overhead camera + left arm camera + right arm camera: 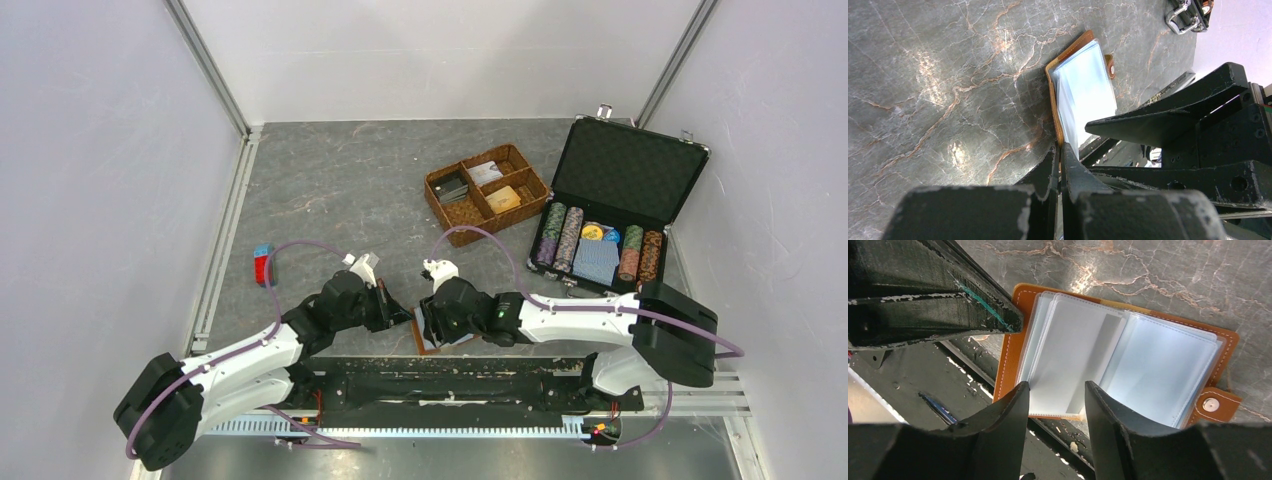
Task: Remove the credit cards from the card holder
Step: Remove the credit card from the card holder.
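Note:
The tan leather card holder [428,337] lies open at the table's near edge, its pale clear sleeves [1083,355] fanned upward and its snap tab [1212,404] at the right. My left gripper [1060,150] is shut on the edge of the holder's left cover [1054,95]. My right gripper [1055,387] stands open just over the sleeves' near edge, with nothing between its fingers. The sleeves that show look pale, and I cannot tell whether any hold credit cards. A golden-orange card [503,199] lies in the woven basket [440,212].
The basket's other compartments hold a dark card and a pale one. A black hard case [625,170] stands open at the right with striped chips [562,238] and a blue deck [597,260]. A red and blue block [262,265] sits left. A metal rail [450,375] runs just in front of the holder.

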Available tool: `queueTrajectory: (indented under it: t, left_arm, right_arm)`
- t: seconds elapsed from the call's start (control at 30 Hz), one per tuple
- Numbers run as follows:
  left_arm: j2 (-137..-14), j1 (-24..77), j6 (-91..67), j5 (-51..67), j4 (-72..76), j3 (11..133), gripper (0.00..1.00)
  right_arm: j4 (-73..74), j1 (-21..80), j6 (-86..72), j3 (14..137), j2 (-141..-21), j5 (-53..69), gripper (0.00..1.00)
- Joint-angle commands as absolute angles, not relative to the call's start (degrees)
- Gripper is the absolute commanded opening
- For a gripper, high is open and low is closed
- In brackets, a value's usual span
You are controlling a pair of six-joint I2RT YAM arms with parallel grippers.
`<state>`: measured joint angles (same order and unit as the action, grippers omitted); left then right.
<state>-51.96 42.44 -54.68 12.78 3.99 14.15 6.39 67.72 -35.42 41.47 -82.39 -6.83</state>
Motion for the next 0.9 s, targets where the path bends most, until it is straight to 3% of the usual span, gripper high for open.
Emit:
queueTrajectory:
  t: [0.0, 0.7, 0.87]
  left_arm:
    - [-51.9, 42.1, -54.5, 14.3, 5.8, 14.2, 0.02]
    - [-51.1, 42.1, -54.8, 14.5, 5.9, 13.8, 0.02]
    - [-51.0, 42.1, -54.8, 14.5, 5.9, 13.8, 0.02]
  right_arm:
    - [8.7, 68.3, -34.4, 44.3, -82.2, -10.9, 0.47]
    - [4.8, 68.8, -35.2, 43.3, -83.2, -6.4, 0.52]
    - [6.0, 68.9, -35.1, 43.5, -83.7, -7.5, 0.48]
